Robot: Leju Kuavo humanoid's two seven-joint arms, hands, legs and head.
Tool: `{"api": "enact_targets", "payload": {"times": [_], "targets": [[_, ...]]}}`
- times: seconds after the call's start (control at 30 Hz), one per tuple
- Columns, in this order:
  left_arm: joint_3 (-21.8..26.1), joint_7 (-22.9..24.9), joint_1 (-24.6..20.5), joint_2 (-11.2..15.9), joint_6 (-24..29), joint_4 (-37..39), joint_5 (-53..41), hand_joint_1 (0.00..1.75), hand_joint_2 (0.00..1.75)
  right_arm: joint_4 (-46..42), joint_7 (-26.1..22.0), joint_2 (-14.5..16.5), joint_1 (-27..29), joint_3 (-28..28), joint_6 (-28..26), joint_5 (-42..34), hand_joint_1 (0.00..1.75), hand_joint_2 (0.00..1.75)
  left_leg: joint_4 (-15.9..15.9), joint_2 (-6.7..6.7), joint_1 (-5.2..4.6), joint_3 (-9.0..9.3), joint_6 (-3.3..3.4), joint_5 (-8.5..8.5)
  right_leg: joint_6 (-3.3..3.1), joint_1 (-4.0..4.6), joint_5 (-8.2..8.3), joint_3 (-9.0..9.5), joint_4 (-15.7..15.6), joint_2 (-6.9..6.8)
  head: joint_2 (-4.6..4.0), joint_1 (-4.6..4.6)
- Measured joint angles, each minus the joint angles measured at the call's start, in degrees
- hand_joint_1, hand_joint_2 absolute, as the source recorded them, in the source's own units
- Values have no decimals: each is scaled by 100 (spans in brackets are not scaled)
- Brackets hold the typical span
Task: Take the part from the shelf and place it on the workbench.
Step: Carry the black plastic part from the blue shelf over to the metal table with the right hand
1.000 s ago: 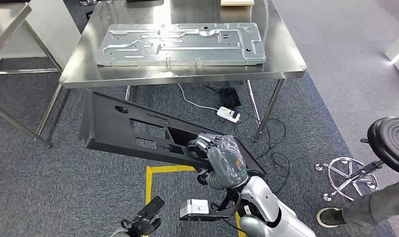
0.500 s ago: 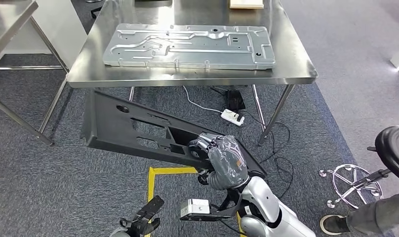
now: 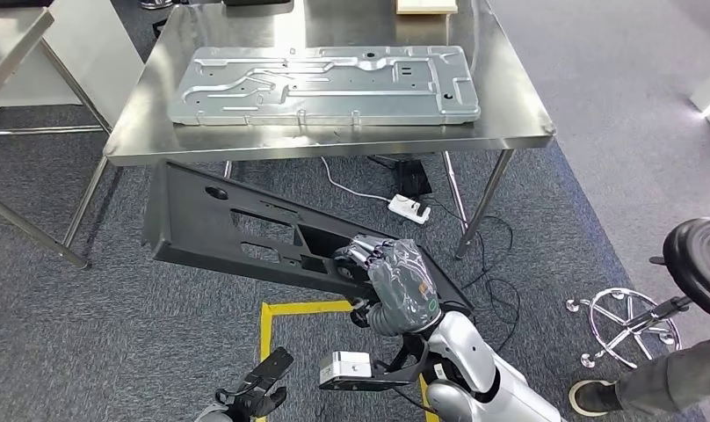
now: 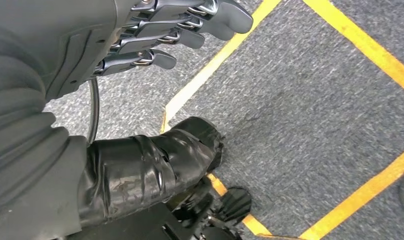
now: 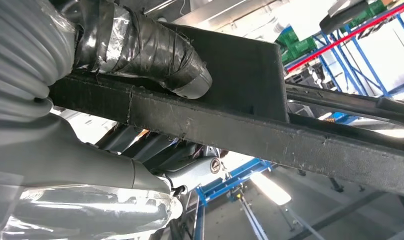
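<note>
Item: long black moulded plastic panel with cut-out openings (image 3: 237, 233), being carried tilted in the air above the grey carpet (image 3: 88, 334), in front of and lower than the stainless-steel worktop (image 3: 510, 114). The right hand (image 3: 382, 272) is gripping the panel near one end, fingers curling over a rib at a cut-out; in the right wrist view the taped thumb (image 5: 155, 50) is pressing on the rib (image 5: 240, 125). The left hand (image 4: 155, 35) is hanging low beside the body, fingers loosely apart, holding nothing. A pressed silver sheet-metal plate (image 3: 325, 83) is occupying much of the worktop. Handling judgement: the panel is probably light and fairly stiff, yet long, so an end grip is leaving the far end levering downward; the ribbed edges of the cut-outs nearer the middle are looking like the steadier hold.
</note>
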Motion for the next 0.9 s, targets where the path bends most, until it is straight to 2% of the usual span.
{"api": "enact_targets", "payload": {"times": [0.07,0.17,0.23,0.3,0.33,0.37,0.4,0.43,0.47,0.5,0.57,0.67,0.73,0.8,0.83,0.87,0.9], "targets": [[0,1,-3,-4,-4,0,-2,0,175,-9,11,-2,1,-1,27,3,175,175,-123,-7,-34,69,50,-41,63,13,-17,11,-22,-2,0,6],[0,2,-1,-7,-5,0,-6,0,175,-33,41,-10,-2,-3,43,15,175,175,-214,-16,-14,159,158,-47,150,7,-119,5,65,-12,0,16],[0,2,-12,-9,-8,0,-9,0,175,-47,54,-16,-6,-3,49,27,175,175,-261,-13,-10,232,227,-64,160,7,-363,-245,593,-12,0,22],[0,2,-16,-9,-15,0,-10,0,175,-51,61,-21,10,-3,65,37,175,175,-258,-13,-27,265,275,-101,158,17,-579,-665,1306,-11,0,26],[0,2,-12,-8,-19,0,-11,0,175,-52,66,-24,21,-3,75,44,175,175,-250,-17,-36,282,285,-123,156,17,-562,-807,1488,-11,0,27],[0,3,-8,-8,-24,0,-14,0,175,-52,71,-27,29,-3,87,55,175,175,-238,-25,-42,301,287,-149,151,17,-437,-846,1458,-11,0,27],[0,3,-6,-7,-32,0,-17,0,175,-53,79,-29,29,-3,102,75,175,175,-218,-36,-45,324,283,-181,140,17,-224,-782,1224,-11,0,28],[0,4,-7,-7,-45,0,-23,0,175,-53,89,-30,24,-3,118,107,175,175,-193,-46,-46,348,273,-221,121,18,5,-654,862,-11,0,28],[0,3,-14,-5,-63,0,-32,0,175,-52,100,-29,16,-2,130,140,175,175,-161,-55,-57,356,255,-259,101,31,164,-511,530,-8,0,27],[0,3,-22,-3,-82,0,-41,0,175,-51,111,-28,2,-1,139,172,175,175,-135,-61,-65,352,233,-290,80,40,243,-398,272,-6,0,27],[0,3,-40,4,-106,0,-57,0,175,-48,131,-26,-22,2,144,215,175,175,-117,-68,-74,329,181,-312,50,63,216,-314,96,1,0,17],[0,2,-62,20,-120,0,-60,0,175,-46,149,-19,-46,3,147,242,175,175,-29,-58,-60,295,82,-382,-17,30,192,-256,29,3,0,6],[0,-3,-79,31,-123,0,-60,0,175,-48,152,-6,-74,5,161,249,175,175,440,-39,-35,55,0,-576,-76,8,165,-189,1,-12,0,-8],[0,-9,-81,39,-126,0,-60,0,175,-47,160,2,-95,11,195,255,175,175,1131,-25,-5,-363,-56,-776,-104,5,120,-141,1,-21,0,-15],[0,-10,-74,45,-128,0,-60,0,175,-46,167,4,-97,16,215,258,175,175,1333,-18,10,-522,-72,-772,-104,4,95,-114,2,-20,0,-16],[0,-12,-68,51,-131,0,-60,0,175,-44,175,5,-96,22,229,261,175,175,1339,-12,22,-587,-81,-662,-97,0,67,-79,3,-16,0,-15],[0,-13,-66,56,-133,0,-61,0,175,-43,183,9,-98,27,239,265,175,175,1134,-7,30,-542,-83,-457,-85,-5,36,-35,4,-12,0,-16]]}}
